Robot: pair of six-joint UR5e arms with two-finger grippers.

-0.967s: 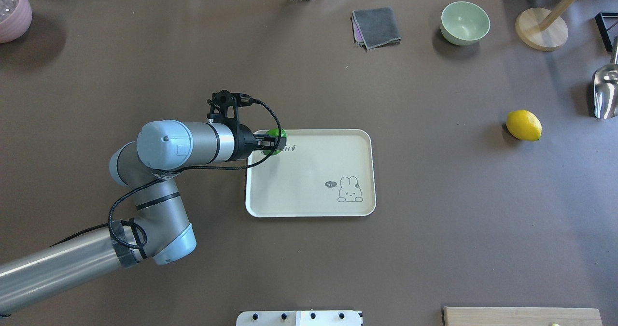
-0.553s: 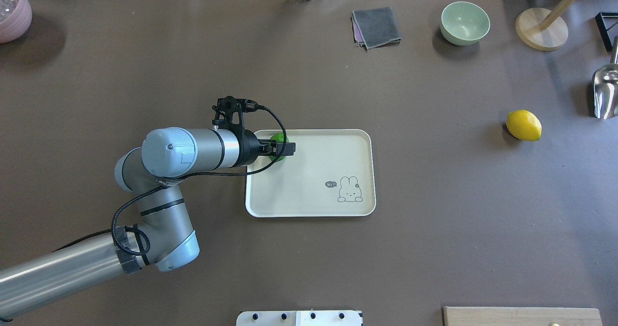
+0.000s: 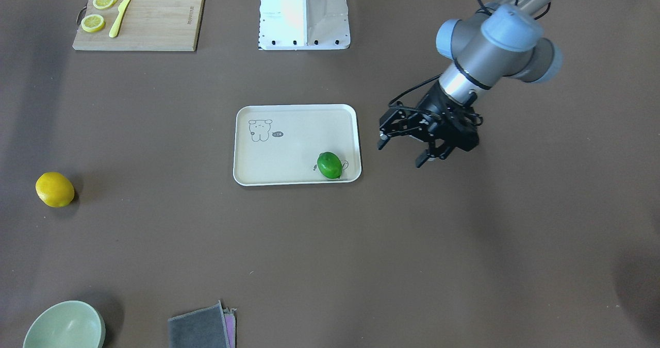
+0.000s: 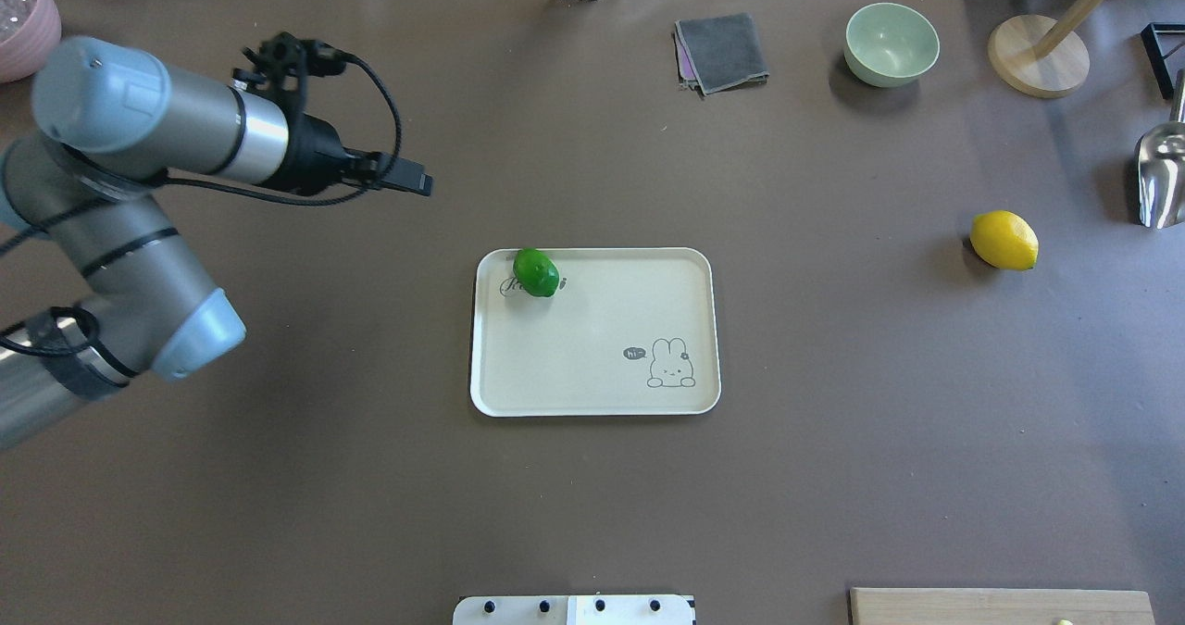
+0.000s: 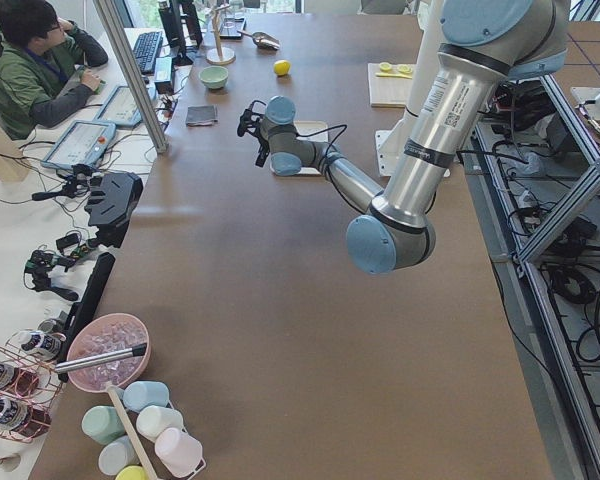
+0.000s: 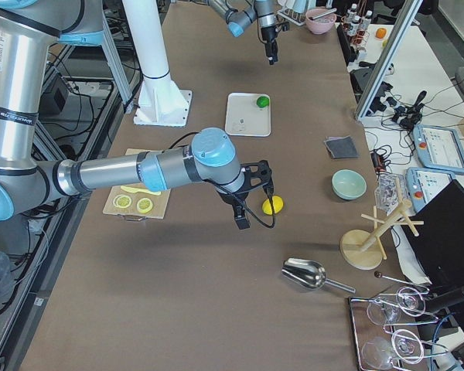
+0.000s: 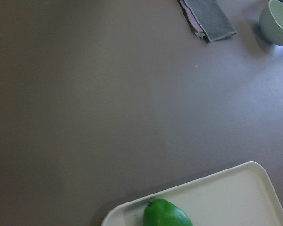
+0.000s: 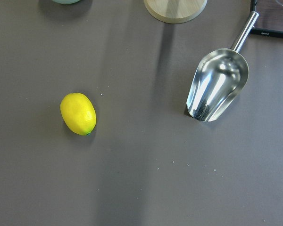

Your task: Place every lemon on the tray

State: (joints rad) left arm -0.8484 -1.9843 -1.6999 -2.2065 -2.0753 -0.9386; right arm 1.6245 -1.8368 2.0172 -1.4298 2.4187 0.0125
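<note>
The green lemon [image 4: 536,273] lies on the cream tray [image 4: 592,329], in its far left corner over the script; it also shows in the front view [image 3: 330,165] and the left wrist view [image 7: 167,214]. My left gripper [image 3: 401,153] is open and empty, raised above the bare table to the left of the tray [image 3: 289,152]. The yellow lemon [image 4: 1004,240] lies on the table far to the right, also in the right wrist view [image 8: 78,114]. My right gripper [image 6: 242,219] hangs near the yellow lemon [image 6: 273,205]; it is open.
A metal scoop [image 8: 217,84] and a wooden stand [image 4: 1037,56] are near the yellow lemon. A green bowl [image 4: 891,43] and grey cloth [image 4: 722,51] sit at the far edge. A cutting board [image 3: 154,18] holds lemon slices and a knife.
My left gripper has let go of the green lemon, which now rests on the tray. The left arm has risen and pulled back to the far left.
</note>
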